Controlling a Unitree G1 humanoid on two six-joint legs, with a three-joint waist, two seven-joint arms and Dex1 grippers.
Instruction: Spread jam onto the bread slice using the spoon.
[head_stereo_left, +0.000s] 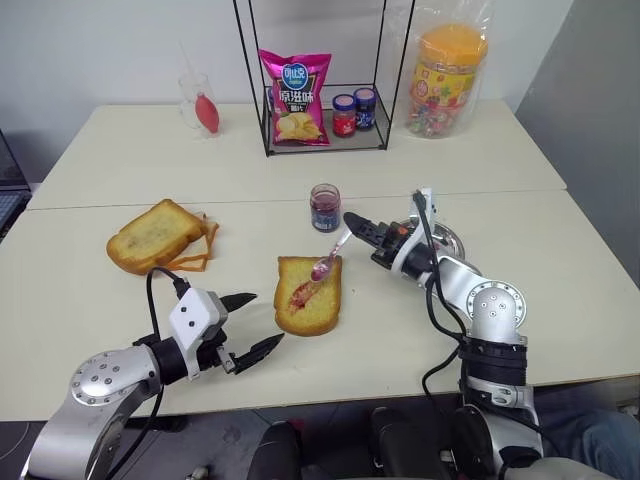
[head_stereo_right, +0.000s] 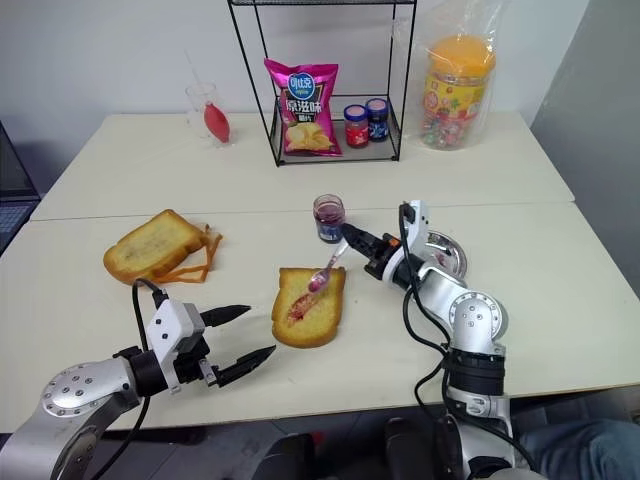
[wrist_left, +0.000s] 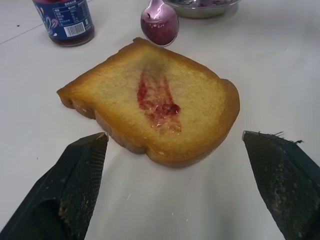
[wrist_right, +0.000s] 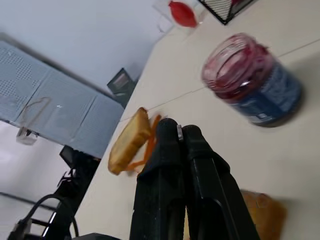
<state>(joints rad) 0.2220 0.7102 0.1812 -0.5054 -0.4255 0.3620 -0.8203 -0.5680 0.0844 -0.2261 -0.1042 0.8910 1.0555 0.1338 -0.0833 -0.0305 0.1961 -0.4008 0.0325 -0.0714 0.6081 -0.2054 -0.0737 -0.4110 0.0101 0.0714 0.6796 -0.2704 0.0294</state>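
One thin, stiff spoon (head_stereo_left: 329, 260), light and slippery, sits pinched by its handle in the closed right gripper (head_stereo_left: 357, 226) over the bread slice (head_stereo_left: 309, 295); left gripper (head_stereo_left: 247, 324) gapes empty.

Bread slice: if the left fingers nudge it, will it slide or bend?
The bread slice looks toasted and thick, so probably stiff. It lies flat on the smooth table, so likely slides easily. The jam streak is central; edge contact should stay clean.

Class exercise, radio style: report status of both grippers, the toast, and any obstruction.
Right gripper shut on small silvery metal spoon, above golden-brown bread slice. Red jam streaked mid-slice. Left gripper open beside slice. Nothing obstructing.
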